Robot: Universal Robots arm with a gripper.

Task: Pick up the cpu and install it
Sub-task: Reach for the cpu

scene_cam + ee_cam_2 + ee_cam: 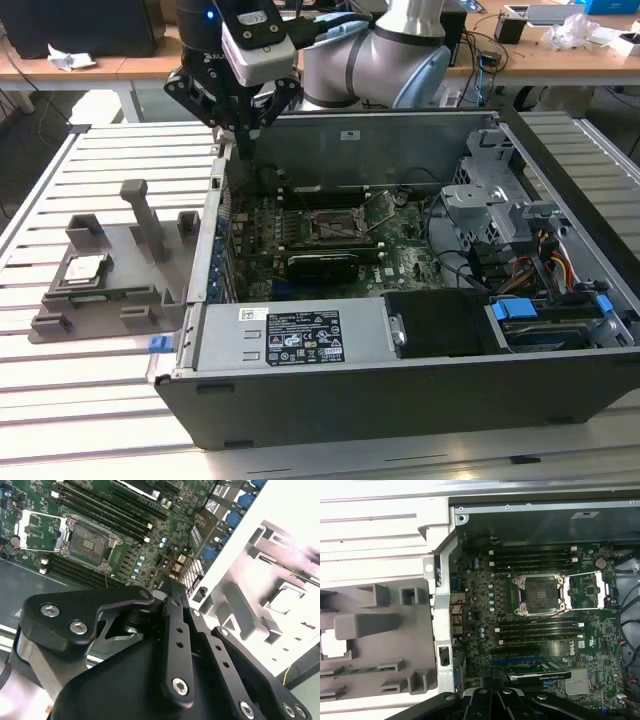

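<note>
Gripper (245, 143) hangs over the rear corner of the case (400, 400), on the exterior view's left. Jaws are pinched together w/ nothing between them. Cpu (85, 268) lies flat in the tray (120, 243) outside the case, well apart from the gripper, so it's not picked up yet. Socket (540, 595) is open & bare, plate (593, 586) flipped back beside it.

Risks, as I judge them:
- Go down w/ the jaws shut like this & you press on the cpu lid instead of straddling it.
- The post (140, 215) & tray walls stand near the cpu, so a finger can catch there.
- The case wall sits between tray & socket. Carry low & you clip it.
- Wrong rotation or a tilted drop onto the socket can bend pins.

Hard to read:
- The second wrist view washes the tray out to white, so you can't make out cpu edges or a corner mark.
- Socket pins are too fine to check.
- The gripper body covers the board beneath it in the second wrist view.
</note>
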